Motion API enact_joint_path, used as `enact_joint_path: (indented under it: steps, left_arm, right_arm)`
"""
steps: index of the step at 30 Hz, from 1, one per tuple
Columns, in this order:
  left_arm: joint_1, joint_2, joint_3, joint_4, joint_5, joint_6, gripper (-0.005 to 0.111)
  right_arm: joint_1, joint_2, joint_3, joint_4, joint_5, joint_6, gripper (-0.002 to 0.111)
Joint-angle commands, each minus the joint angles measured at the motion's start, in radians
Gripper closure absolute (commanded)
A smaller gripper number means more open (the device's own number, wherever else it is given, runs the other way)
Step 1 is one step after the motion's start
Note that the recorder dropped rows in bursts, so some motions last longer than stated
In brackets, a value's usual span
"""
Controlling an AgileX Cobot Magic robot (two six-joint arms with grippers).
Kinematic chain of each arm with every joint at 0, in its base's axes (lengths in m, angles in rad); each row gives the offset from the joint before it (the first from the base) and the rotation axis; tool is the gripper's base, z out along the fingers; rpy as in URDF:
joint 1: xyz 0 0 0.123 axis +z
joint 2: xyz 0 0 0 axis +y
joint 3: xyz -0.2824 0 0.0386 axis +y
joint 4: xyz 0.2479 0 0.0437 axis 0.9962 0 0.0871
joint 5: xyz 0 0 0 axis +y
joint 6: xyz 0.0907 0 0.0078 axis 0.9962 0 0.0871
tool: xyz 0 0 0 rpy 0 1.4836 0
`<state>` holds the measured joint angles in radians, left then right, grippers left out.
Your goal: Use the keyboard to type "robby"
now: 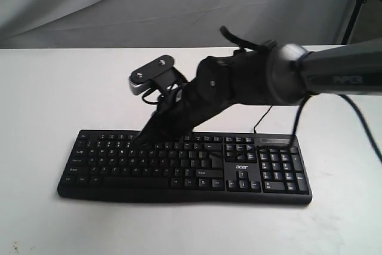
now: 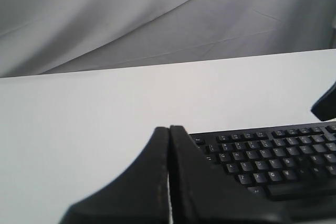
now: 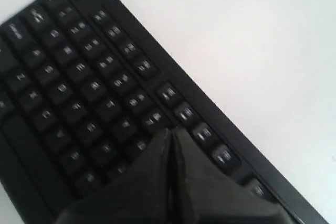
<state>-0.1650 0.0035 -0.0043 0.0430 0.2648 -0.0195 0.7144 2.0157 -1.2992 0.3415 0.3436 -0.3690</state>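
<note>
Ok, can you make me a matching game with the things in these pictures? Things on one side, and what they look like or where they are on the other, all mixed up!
Things:
1. keyboard
2. table
3. right end effector
4. cloth

Descriptions:
a. grey, hanging behind the table
b. shut, tip down at the upper key rows
c. white, lying under the keyboard
d. black with white letters

Pairs: 1-d, 2-c, 3-b, 4-a

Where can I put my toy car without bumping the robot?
Bare table: in front of the keyboard, and the wide patch past its left end up to the curtain. Crowded: over the top key rows and behind the number pad, with the right gripper, its arm and a cable.
</note>
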Motion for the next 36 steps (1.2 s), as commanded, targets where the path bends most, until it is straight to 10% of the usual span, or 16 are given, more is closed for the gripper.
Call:
enact_joint_path:
  steps: [1,36]
  left_arm:
    - [-0.006,-0.003,0.004,0.005,-0.007,-0.003,0.107]
    - [-0.006,-0.003,0.004,0.005,-0.007,-0.003,0.107]
  right_arm:
    - [-0.032,-0.032,0.082,-0.017,-0.034,0.012,0.108]
    - [-0.005,-0.004,0.035,-0.036,0.018,0.012,0.108]
